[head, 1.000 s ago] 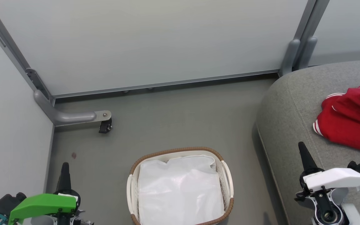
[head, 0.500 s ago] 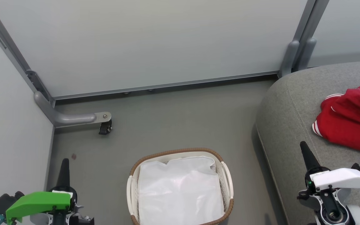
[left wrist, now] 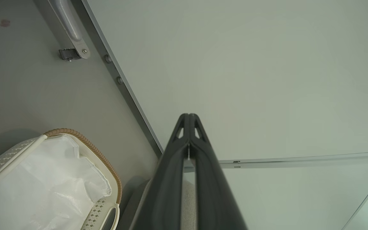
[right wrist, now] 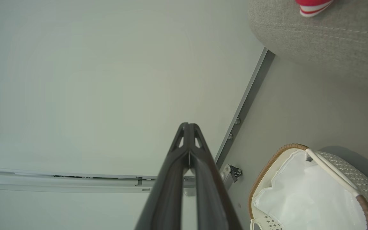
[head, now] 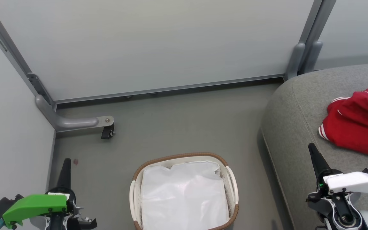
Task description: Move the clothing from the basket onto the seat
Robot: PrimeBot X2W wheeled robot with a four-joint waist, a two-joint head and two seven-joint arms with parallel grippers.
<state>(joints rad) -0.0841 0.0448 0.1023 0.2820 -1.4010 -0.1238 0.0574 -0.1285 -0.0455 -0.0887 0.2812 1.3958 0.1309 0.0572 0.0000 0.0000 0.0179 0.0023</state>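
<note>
You have the red clothing [head: 359, 124] lying in a heap on the grey seat [head: 295, 127], at the right edge of the head view, with its white striped trim turned toward the seat's rounded corner. The lettering on it is too small to read. The basket [head: 184, 156] stands on the floor [head: 177, 121] near that corner, apart from the seat, and a crumpled white sheet [head: 184, 195] lies inside it. Your left end effector [head: 66, 164] sits at the lower left above the floor, its two fingers pressed together on nothing, well apart from the basket. Your right end effector [head: 313, 151] sits at the lower right over the seat's front part, fingers likewise together and holding nothing, near the clothing but not touching it. In each wrist view the dark fingers meet at the tip and point toward the pale partition panel [head: 155, 44]. A castor foot [head: 107, 131] of the panel frame rests on the floor, beyond the basket and to its left.
</note>
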